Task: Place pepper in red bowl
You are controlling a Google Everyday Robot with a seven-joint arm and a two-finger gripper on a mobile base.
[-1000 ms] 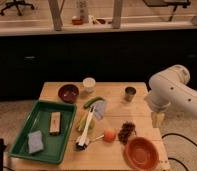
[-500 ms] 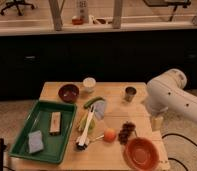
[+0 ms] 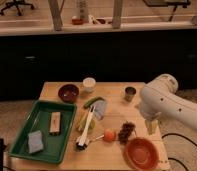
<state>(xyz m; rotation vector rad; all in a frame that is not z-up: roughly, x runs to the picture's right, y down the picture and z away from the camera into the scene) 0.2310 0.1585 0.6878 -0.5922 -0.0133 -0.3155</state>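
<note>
The pepper is a slim, dark-green curved vegetable lying near the middle of the wooden table, just below the white cup. The red bowl stands empty at the table's front right corner. My gripper hangs below the white arm over the table's right edge. It is above and slightly behind the red bowl and well to the right of the pepper. It holds nothing that I can see.
A green tray with a sponge and a block sits front left. A dark maroon bowl and a metal cup stand at the back. A white-handled brush, a pale yellow-green item, an orange and grapes lie mid-table.
The arm has shifted left towards the table, and the gripper has come slightly down and left. The objects on the table have not moved.
</note>
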